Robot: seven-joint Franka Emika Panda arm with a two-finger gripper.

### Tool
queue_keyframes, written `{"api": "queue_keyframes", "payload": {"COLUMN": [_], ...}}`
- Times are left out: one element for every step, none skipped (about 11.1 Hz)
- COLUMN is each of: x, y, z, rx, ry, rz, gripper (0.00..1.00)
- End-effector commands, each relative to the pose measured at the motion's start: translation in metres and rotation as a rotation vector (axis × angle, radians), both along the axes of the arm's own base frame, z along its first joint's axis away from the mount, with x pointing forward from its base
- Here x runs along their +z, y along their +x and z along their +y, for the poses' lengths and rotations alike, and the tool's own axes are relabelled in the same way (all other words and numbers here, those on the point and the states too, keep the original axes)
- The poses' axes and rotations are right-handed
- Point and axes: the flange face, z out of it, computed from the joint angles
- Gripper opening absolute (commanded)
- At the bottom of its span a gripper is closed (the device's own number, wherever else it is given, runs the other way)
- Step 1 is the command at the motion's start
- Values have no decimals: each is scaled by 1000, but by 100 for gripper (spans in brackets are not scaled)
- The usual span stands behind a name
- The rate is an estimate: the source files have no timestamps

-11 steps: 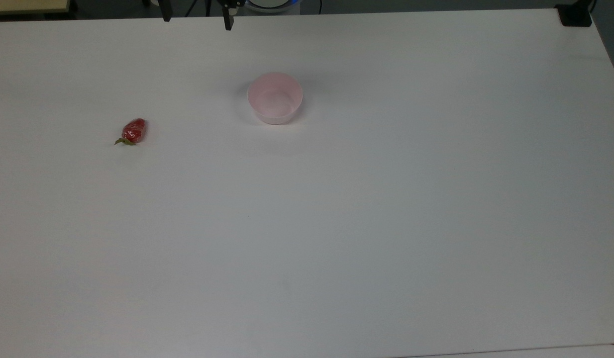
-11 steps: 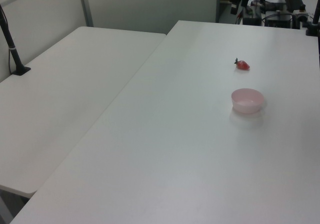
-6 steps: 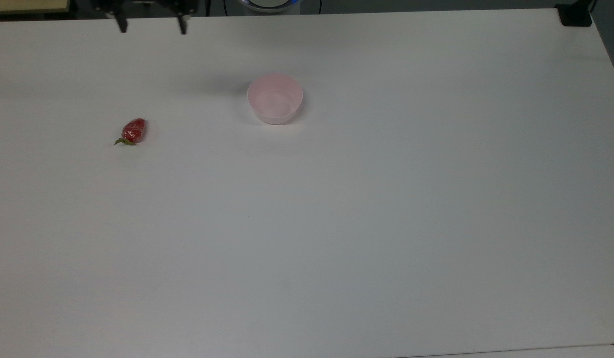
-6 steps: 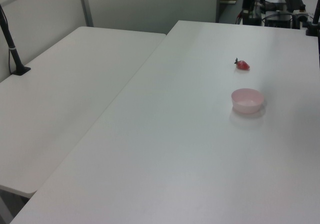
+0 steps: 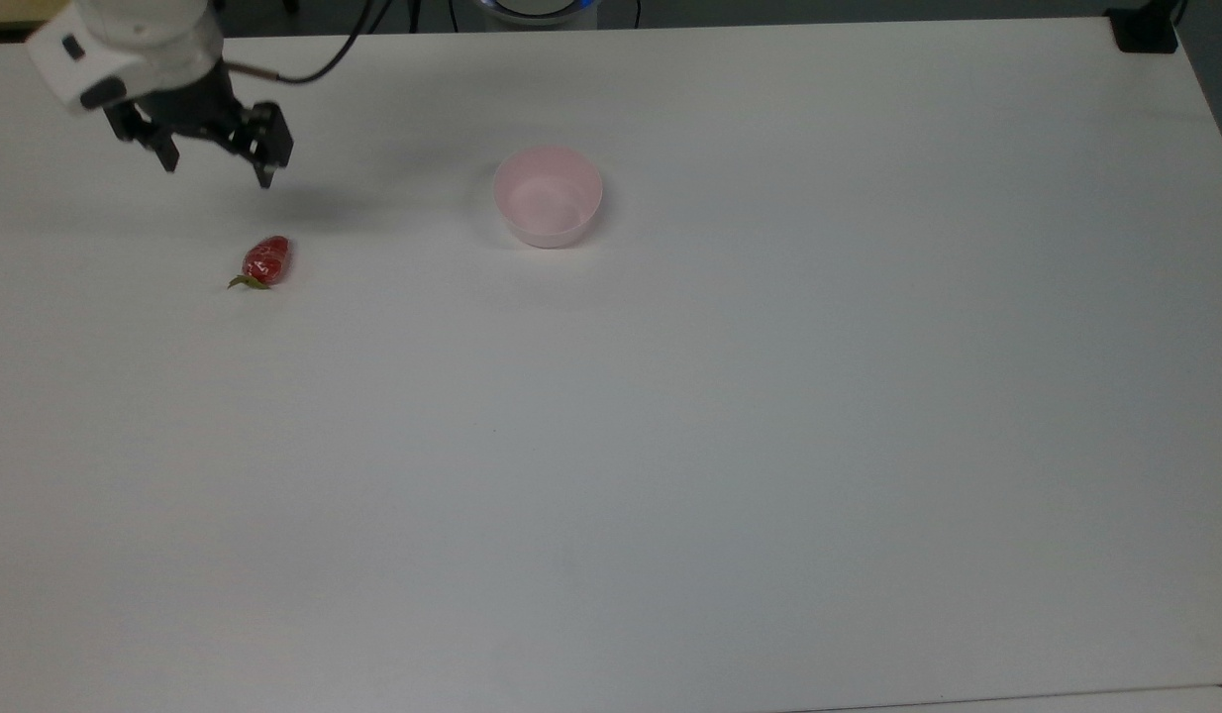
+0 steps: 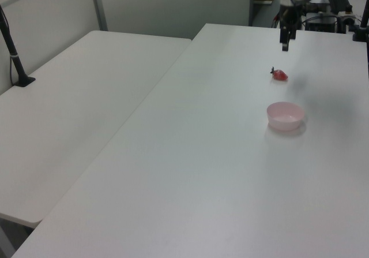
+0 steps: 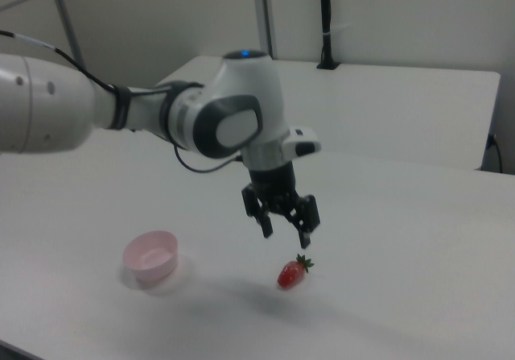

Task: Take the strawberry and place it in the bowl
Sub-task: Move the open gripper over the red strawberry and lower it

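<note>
A white bench (image 5: pixel 670 446) carries two small things, with wide bare surface all around them. The strawberry (image 5: pixel 266 260) lies on its side towards the top view's left, its green leaves pointing to the lower left. The pale pink bowl (image 5: pixel 548 195) stands upright, well apart from it to the top view's right, and holds nothing.

The tool (image 5: pixel 219 168) hangs in the air above the bench, near the strawberry but not touching it. Its two black fingers (image 5: pixel 271 158) stand apart, open, with nothing between them. In the right view the tool (image 7: pixel 285 233) points downward just above the strawberry (image 7: pixel 291 273), with the bowl (image 7: pixel 150 254) off to the right view's left.

The left view shows the tool (image 6: pixel 285 41) beyond the strawberry (image 6: pixel 279 75), towards the bench's far edge, and the bowl (image 6: pixel 285 115) nearer the camera. It also shows a second white table (image 6: pixel 75 125) butted against the bench on the left view's left.
</note>
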Motion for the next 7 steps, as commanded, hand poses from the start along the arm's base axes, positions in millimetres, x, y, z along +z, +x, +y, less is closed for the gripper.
{"api": "queue_keyframes", "payload": {"x": [-39,-58,-69,-83,-91,-97,-96], "y": [0,4,5,7,10,12,17], "z": [-12,-8,-9,-9,-1,1,2], "rx": [-20,-7,-8,-20,-15,-16,-44], "ry": [-19,-13,-10,1,12,18,34], "rz": [18,49,66,81,89,90,50], "gripper": [75,70,69,68,69,69,69]}}
